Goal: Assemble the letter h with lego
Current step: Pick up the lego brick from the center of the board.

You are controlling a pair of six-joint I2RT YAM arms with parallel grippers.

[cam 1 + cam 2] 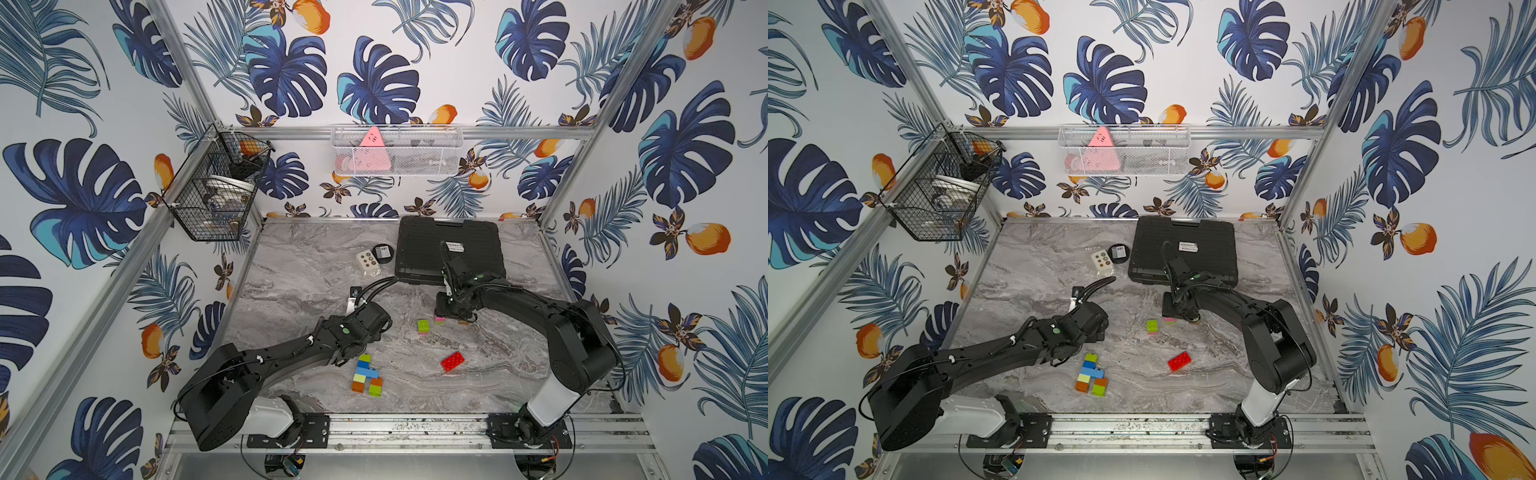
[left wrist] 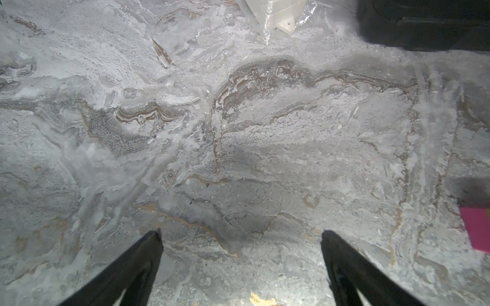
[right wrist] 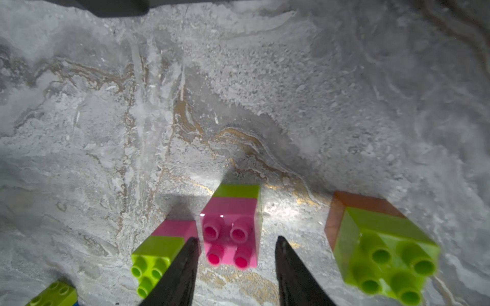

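Two arms [image 1: 291, 353] [image 1: 519, 307], two baskets [image 1: 208, 199] [image 1: 415, 158], one black case [image 1: 419, 245], one red brick [image 1: 453, 361].

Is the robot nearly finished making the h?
Partly. A flat cluster of bricks already lies joined, roughly h-shaped. The right gripper is open astride a pink-topped brick, not yet gripping; the left gripper is open and empty. The red brick and lime-topped brick lie loose.

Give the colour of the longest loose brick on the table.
The longest brick is red, and it shows best in a top view.
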